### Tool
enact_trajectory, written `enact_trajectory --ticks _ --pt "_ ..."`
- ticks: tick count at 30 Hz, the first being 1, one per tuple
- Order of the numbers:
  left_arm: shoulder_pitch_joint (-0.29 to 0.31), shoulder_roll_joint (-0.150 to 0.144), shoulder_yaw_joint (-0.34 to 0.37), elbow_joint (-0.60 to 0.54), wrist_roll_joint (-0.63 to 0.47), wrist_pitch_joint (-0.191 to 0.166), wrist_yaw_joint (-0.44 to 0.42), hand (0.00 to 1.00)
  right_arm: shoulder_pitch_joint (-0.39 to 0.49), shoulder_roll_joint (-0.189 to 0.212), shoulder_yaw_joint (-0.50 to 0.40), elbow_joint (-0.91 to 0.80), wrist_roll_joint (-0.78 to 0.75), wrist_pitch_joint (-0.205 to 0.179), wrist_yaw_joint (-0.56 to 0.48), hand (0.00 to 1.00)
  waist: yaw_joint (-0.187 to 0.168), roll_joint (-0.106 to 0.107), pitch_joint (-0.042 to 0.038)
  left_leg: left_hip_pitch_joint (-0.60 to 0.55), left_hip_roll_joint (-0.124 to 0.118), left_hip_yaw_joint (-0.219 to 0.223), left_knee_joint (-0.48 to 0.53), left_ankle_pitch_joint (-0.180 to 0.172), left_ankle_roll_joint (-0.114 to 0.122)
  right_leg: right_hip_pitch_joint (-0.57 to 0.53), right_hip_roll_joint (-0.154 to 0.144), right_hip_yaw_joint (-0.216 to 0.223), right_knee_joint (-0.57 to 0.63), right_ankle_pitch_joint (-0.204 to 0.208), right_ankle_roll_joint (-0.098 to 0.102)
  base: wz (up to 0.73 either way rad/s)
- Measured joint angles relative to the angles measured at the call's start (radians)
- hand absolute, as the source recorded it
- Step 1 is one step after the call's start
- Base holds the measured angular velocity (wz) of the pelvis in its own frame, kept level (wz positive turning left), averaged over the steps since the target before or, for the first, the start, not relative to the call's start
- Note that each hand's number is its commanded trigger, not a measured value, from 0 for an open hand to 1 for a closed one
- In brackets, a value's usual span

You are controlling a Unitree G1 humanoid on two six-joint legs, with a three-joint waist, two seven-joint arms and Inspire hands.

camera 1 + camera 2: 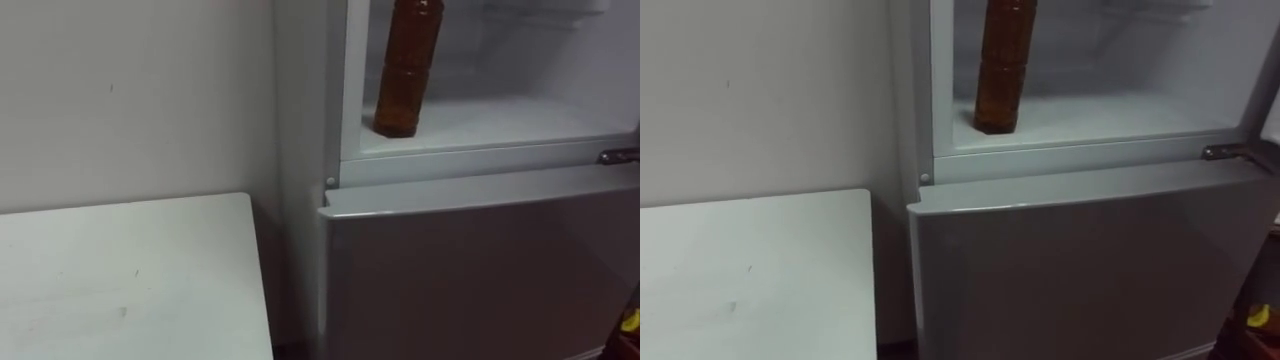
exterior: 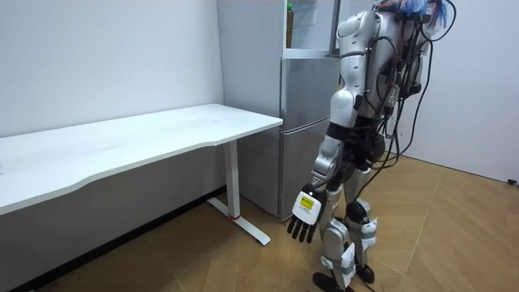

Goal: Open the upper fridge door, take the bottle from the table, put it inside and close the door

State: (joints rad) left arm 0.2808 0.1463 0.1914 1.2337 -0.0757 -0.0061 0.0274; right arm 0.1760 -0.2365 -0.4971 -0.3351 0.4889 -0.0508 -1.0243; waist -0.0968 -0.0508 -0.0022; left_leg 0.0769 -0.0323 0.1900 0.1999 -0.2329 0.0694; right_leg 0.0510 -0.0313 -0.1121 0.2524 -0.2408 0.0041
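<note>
Item: brown bottle (image 1: 408, 70), upright on the white shelf (image 1: 520, 120) of the upper fridge compartment, near its left wall and close to the front lip; well above and ahead of the left robot hand (image 2: 306, 215). Left robot hand: hangs low beside the robot's thigh, fingers straight and spread loosely downward, holding nothing. Upper compartment: open to view, with a metal hinge bracket (image 1: 620, 156) at its lower right corner. Lower fridge door (image 1: 480, 270): closed, grey, higher than the robot hand and in front of it. Tabletop (image 1: 120, 280): white, bare, butted beside the fridge, off to the left of the robot hand. Status, as a judgement: the placing looks done, since the bottle stands free inside; what is left appears to be closing the upper door. Handling note: the bottle is tall, narrow and near the lip, so the door is best swung slowly with flat fingers, checking that nothing brushes the bottle, and pressed evenly until the seal meets the frame.
</note>
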Motion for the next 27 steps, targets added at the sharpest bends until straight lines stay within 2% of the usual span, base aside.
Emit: enact_trajectory --ticks 9,14,27 --pt "0.002 0.011 -0.052 0.005 0.001 -0.010 -0.033 0.00 0.000 0.000 0.046 -0.015 -0.001 -0.013 0.012 0.00 0.017 0.011 -0.0004 0.001 0.003 0.011 0.003 -0.001 -0.001 -0.002 0.005 0.020 0.004 0.003 -0.001 -0.05" --pt "0.007 0.011 -0.076 0.004 0.002 -0.010 -0.049 0.00 0.000 0.000 0.083 -0.031 -0.009 -0.013 0.048 0.00 0.020 0.024 -0.0062 -0.005 0.003 0.011 0.003 0.000 0.000 -0.014 0.007 0.027 0.007 0.008 -0.001 -0.04" --pt "0.007 0.011 -0.080 0.004 0.001 -0.008 -0.059 0.00 0.000 0.000 0.158 -0.036 -0.024 -0.013 0.115 0.00 0.020 0.024 -0.0053 -0.012 0.004 0.010 0.004 0.000 0.000 -0.017 0.009 0.028 0.004 0.010 -0.002 0.00"
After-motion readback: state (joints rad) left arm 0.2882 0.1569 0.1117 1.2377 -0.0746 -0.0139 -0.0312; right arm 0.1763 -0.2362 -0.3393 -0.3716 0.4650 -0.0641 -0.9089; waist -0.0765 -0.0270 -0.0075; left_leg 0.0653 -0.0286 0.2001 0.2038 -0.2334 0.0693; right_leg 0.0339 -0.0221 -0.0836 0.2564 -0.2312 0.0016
